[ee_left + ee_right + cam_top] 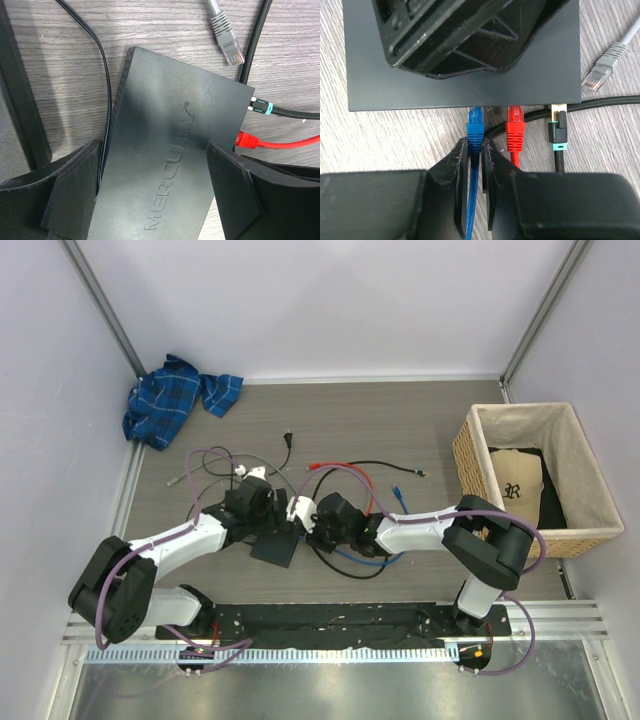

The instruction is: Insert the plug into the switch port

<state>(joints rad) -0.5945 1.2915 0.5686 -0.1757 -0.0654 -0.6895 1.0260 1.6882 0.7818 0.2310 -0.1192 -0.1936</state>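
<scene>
right gripper (476, 149): nearly closed, its fingers pinching the blue plug (476, 125) from 9 and 3 o'clock.
table (400, 420): grey wood grain, with loose cables (350, 466) strewn about its middle.
basket (470, 455): stood at 3 o'clock in the top view, a tan cap (515, 485) inside.
cloth (170, 400): blue plaid, crumpled at 10 o'clock.
left gripper (155, 170): spread wide, one finger at the switch's long side away from the ports, the other over its top face.
switch: dark grey flat box near the table's centre, between the two grippers.
port: on the switch's 6 o'clock edge in the right wrist view, hidden by the blue plug's nose; how deep the plug sat could not be told.
red plug (515, 127): seated in the same edge, just at 3 o'clock of the blue one.
black plug (558, 132): teal-banded, further toward 3 o'clock on that edge.
grey plug (600, 75): lay loose on the table, off the switch's 3 o'clock corner.
</scene>
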